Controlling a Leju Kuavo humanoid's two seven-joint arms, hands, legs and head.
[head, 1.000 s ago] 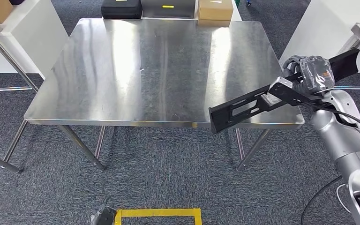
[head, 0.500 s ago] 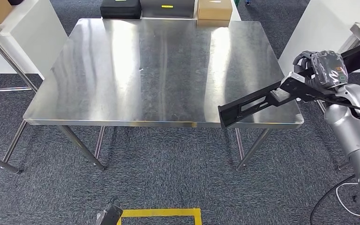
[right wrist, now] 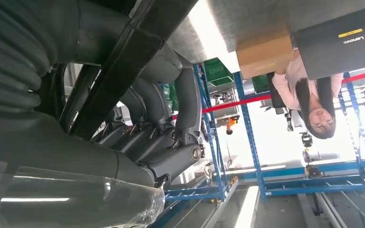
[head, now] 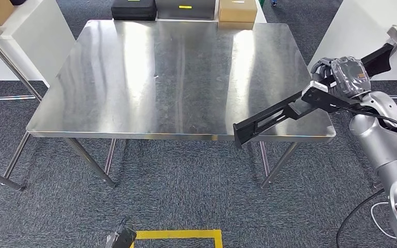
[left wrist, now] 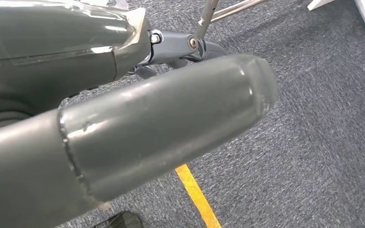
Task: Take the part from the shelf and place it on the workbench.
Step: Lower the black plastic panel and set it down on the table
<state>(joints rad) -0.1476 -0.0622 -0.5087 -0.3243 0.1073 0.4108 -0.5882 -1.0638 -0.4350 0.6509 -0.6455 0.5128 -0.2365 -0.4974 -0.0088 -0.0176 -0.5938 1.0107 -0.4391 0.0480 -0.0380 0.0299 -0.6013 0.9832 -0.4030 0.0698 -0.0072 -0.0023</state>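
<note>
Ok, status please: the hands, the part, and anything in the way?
Right hand grips the long black part, over the steel workbench's right front corner, not set down. Left hand holds nothing. Benchtop bare.

Black case [head: 134, 9], grey case [head: 185, 9] and cardboard box [head: 237, 10] sitting beyond the far table edge, yellow floor tape [head: 178, 237] lying on grey carpet [head: 186, 186], person [right wrist: 313, 95] standing by blue racking [right wrist: 247, 118].

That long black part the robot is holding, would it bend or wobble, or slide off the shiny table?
Probably stiff: the long black part juts straight out past the right hand without sagging. Likely light for its length, since it has open slots. Held near one end, it may lever downward. On the smooth steel workbench it could slide if pushed, but looks flat enough not to roll.
</note>
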